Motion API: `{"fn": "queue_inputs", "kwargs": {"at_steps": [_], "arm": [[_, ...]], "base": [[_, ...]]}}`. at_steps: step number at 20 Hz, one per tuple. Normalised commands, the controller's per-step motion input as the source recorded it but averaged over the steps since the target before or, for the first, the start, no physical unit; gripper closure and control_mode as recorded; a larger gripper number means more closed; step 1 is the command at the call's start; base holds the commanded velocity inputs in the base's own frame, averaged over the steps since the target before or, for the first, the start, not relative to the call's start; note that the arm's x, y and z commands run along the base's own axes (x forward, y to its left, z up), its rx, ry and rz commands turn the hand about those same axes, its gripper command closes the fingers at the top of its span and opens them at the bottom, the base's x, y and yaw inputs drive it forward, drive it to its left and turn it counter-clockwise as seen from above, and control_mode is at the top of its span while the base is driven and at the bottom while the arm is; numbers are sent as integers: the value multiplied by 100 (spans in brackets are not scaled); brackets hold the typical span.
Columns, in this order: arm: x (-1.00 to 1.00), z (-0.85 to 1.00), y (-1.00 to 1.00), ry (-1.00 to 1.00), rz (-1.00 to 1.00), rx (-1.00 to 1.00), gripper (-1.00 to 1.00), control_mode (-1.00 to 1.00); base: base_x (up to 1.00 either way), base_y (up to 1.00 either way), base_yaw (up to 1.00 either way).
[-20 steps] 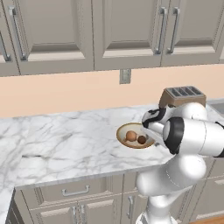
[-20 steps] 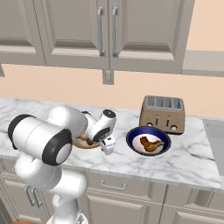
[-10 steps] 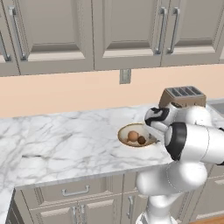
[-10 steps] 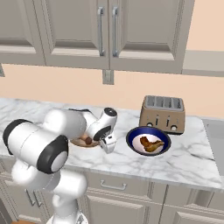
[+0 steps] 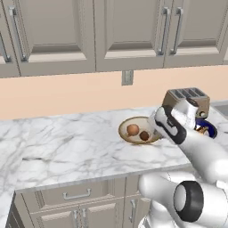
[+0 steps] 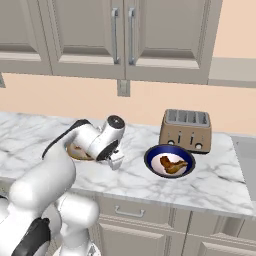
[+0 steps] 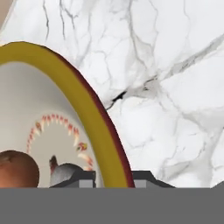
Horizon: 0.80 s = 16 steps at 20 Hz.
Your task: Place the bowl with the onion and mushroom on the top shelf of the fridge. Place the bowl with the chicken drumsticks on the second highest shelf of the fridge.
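Above the white grey-veined marble counter (image 5: 67,147), the shallow cream bowl with a mustard-yellow rim (image 5: 129,139) is held at about the middle of the left base view. Inside it the small round light orange-brown onion (image 5: 132,129) lies at 10 o'clock of the small dark brown mushroom (image 5: 144,136), the two just beside each other. At 3 o'clock of that bowl the robot's two-finger gripper (image 7: 113,179) reaches down to the bowl's near-right rim; the white arm covers that edge in the left base view.

In the hand view the yellow rim runs up from 6 o'clock toward 11 o'clock, and the two dark finger tips (image 7: 86,178) stand one on each side of it, one inside the bowl and one outside above the marble. The jaws are drawn in close with the rim between them, so the gripper is closed on the bowl's edge. The bowl itself is lifted off the counter. At 8 o'clock of the hand view a reddish-brown rounded piece lies on the bowl's cream floor; I cannot tell from here whether it is the onion or the mushroom.

Farther right, in the right base view, the dark blue round bowl (image 6: 155,153) holds the reddish-brown chicken drumsticks (image 6: 171,164). It stands near the yellow-rimmed bowl, apart from it. At 1 o'clock of the blue bowl, just behind it, stands the tan four-slot toaster (image 6: 185,131) against the peach wall.
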Motion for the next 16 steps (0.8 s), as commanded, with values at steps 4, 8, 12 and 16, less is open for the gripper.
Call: {"fn": "queue_inputs", "kwargs": {"at_steps": [4,8,12,16], "arm": [[-79,100,33,-7,-1,3,100,-100],[-100,100,4,0,0,9,100,-100],[-100,78,-6,4,0,5,100,-100],[-78,31,-6,-1,-1,1,100,-100]], "base": [[0,0,0],[0,0,0],[0,0,0],[0,0,0]]}}
